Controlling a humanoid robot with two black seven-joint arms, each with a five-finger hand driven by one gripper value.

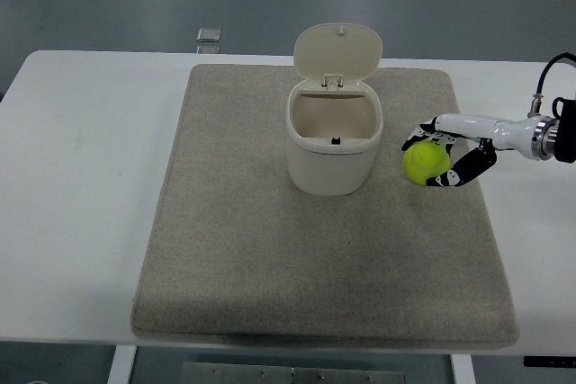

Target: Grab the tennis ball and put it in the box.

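Yellow-green tennis ball (427,163) sits clasped in the curled fingers of the robot's right hand (447,157), right of centre, beside the open-lidded cream box (332,143) on a grey mat (270,258).

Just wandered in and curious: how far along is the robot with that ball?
The grasp looks done: the right robot hand is curled around the tennis ball, beside the box on the mat. The box lid already stands open. Left: carry the ball over the opening and release.
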